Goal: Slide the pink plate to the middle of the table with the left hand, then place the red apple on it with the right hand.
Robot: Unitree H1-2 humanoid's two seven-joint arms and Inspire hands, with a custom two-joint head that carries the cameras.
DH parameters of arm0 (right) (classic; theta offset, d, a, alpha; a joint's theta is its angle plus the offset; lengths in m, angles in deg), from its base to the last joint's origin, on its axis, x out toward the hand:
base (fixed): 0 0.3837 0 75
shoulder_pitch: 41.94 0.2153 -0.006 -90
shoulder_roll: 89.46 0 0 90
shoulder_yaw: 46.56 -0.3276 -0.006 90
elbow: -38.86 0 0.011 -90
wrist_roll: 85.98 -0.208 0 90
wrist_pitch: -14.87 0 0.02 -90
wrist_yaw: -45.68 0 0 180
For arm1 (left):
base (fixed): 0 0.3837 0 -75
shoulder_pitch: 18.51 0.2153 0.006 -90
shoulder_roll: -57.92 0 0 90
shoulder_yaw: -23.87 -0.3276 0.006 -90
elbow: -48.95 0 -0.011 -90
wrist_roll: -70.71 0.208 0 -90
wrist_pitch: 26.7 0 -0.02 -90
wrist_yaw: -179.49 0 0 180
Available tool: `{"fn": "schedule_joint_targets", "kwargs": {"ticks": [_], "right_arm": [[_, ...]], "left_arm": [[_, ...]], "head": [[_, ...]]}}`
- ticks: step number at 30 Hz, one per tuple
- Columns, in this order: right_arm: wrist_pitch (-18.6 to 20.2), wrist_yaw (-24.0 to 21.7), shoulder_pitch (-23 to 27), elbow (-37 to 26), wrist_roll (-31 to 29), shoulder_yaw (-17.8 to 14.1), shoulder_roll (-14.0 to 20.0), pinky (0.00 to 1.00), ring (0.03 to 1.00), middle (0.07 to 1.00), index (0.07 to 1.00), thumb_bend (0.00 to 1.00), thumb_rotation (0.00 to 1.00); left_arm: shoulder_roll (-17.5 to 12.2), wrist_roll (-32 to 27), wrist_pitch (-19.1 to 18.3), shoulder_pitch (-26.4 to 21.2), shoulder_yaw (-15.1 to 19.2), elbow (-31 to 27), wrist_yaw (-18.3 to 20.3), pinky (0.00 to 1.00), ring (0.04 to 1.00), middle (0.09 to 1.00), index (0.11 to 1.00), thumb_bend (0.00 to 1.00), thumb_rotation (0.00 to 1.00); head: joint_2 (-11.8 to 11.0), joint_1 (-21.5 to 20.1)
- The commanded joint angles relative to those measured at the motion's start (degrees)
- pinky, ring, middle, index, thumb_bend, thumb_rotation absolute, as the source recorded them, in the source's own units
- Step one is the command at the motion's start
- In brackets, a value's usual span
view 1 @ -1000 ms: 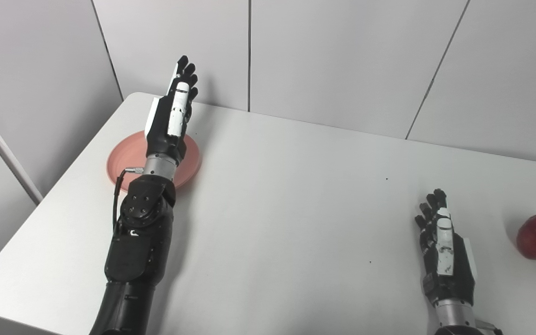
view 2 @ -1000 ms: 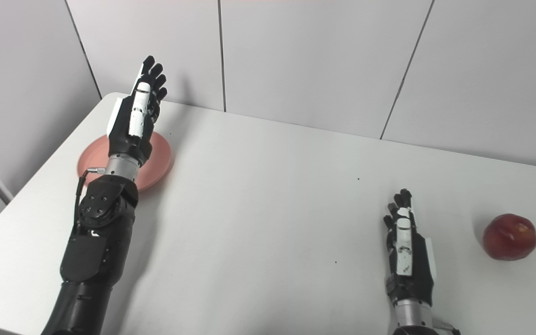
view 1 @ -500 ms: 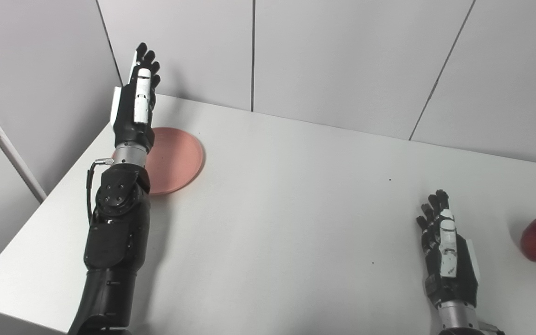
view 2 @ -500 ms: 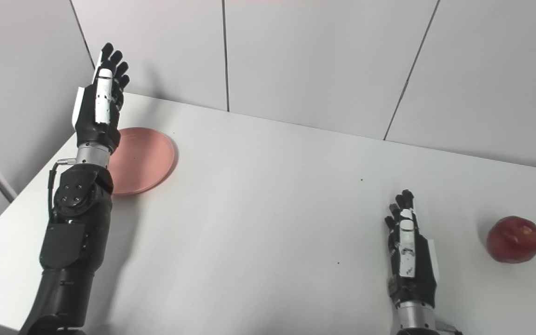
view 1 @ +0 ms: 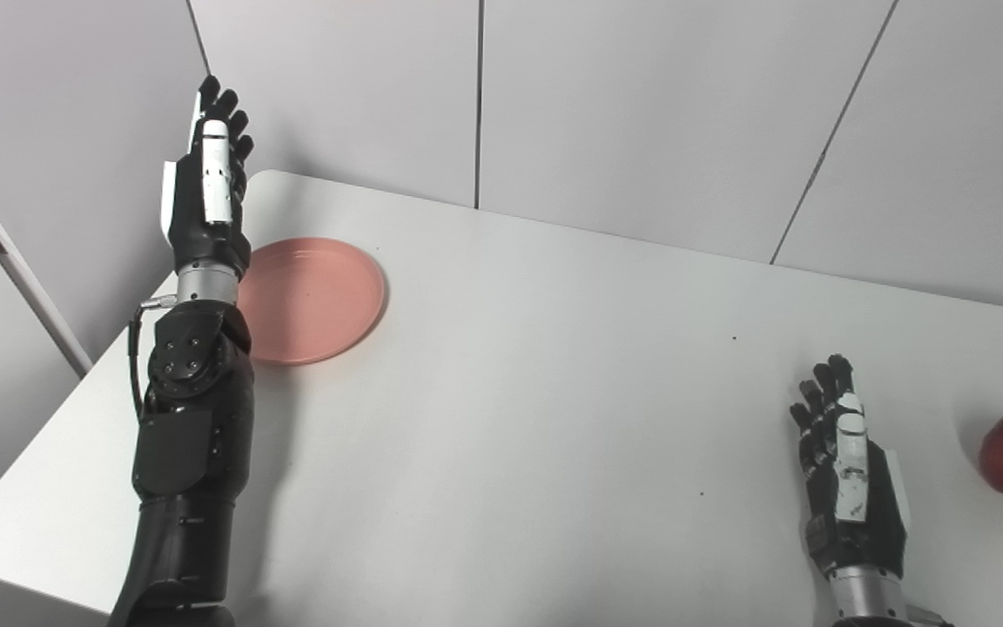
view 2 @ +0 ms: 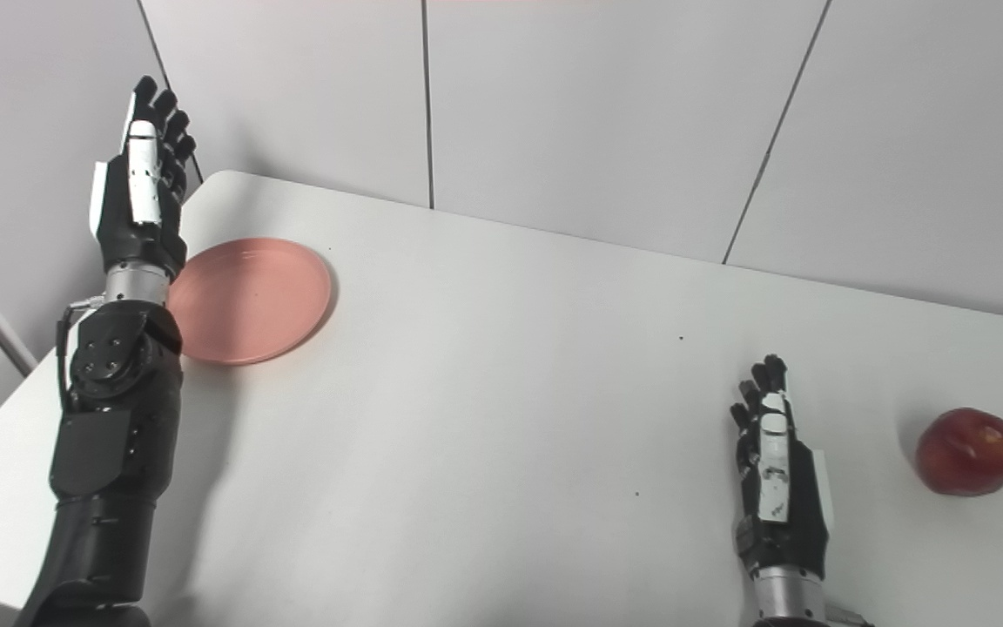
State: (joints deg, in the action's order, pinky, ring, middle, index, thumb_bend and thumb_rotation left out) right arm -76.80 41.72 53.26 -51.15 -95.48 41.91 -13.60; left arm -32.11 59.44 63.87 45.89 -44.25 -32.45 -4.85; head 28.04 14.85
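The pink plate [view 1: 310, 299] was pictured lying flat near the far left corner of the white surface [view 1: 536, 418], well short of the middle, its round form offering no long axis to be lined up with. Just beside its left rim, the left hand [view 1: 205, 196] was held raised and edge-on, fingers [view 1: 221, 104] extended, close together and pointed toward the back wall [view 1: 641, 113], nothing gripped in them. No contact between hand and plate could be made out; the wrist and forearm were seen overlapping the plate's left edge from the camera's side. The plate therefore lay to the right of that hand, between it and the table's centre, so a sideways push to the right was judged to be what the coming move called for.

At the opposite end of the surface, the red apple [view 2: 967, 453] was seen resting near the right edge, well apart from the plate. The right hand [view 2: 778, 488] was shown low over the surface just to the apple's left, fingers [view 2: 763, 392] straightened and empty, plainly the nearer of the two to the fruit. Neither part of the task was judged to have been completed.
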Motion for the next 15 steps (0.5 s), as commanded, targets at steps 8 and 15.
{"fn": "schedule_joint_targets", "kwargs": {"ticks": [8,15], "right_arm": [[-2.78,-0.79,0.95,-0.11,-0.66,-0.46,0.32,1.00,1.000,1.000,1.000,0.22,1.00],[-2.65,-0.77,0.88,-0.63,-0.54,-0.32,0.60,1.00,1.000,1.000,1.000,0.20,1.00]], "left_arm": [[-3.75,-3.07,1.47,-1.95,2.12,3.13,0.48,0.98,0.974,0.970,0.940,0.40,1.00],[-5.36,-4.43,1.94,-1.47,2.75,6.49,0.97,0.99,0.981,0.975,0.945,0.39,1.00]], "head": [[0.09,0.73],[0.19,0.94]]}}
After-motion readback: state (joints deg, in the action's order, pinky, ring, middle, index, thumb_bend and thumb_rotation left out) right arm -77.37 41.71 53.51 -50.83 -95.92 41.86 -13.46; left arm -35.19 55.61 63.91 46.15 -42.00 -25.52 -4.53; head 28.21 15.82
